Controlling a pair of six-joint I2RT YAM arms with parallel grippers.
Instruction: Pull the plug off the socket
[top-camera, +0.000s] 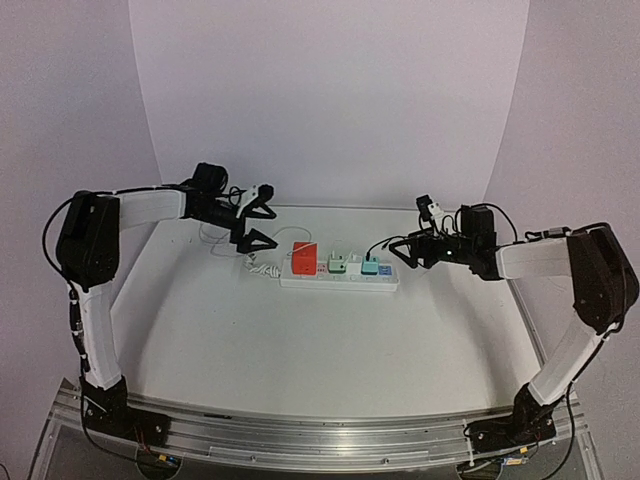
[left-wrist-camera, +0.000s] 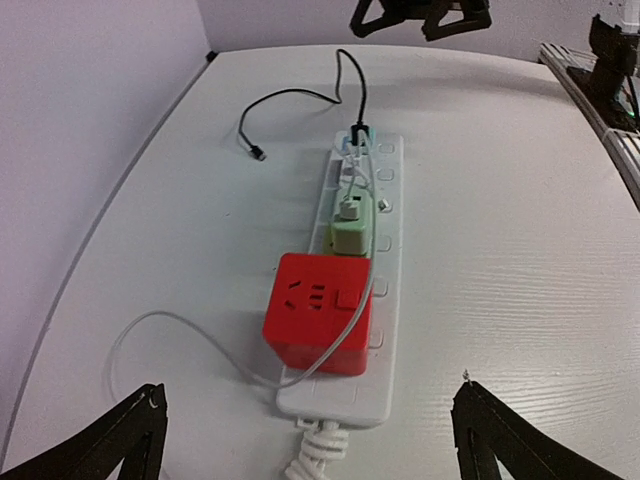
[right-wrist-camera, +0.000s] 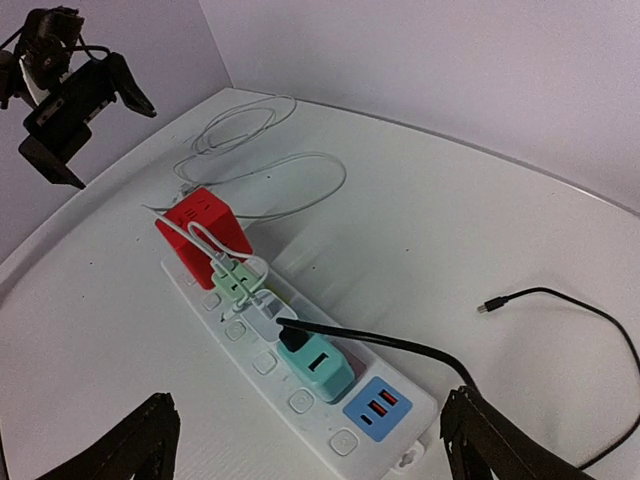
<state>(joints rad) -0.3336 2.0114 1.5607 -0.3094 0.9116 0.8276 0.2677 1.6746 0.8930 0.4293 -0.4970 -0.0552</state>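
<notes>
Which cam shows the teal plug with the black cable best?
Right wrist: the teal plug sits close, its face and black cable clear. Left wrist shows it small at the far end of the power strip, beyond the green plug. Top external shows a tiny teal block.

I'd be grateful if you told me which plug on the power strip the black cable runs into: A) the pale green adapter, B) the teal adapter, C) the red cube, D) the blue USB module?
B: in the right wrist view the black cable ends at the top of the teal adapter seated in the socket.
</notes>
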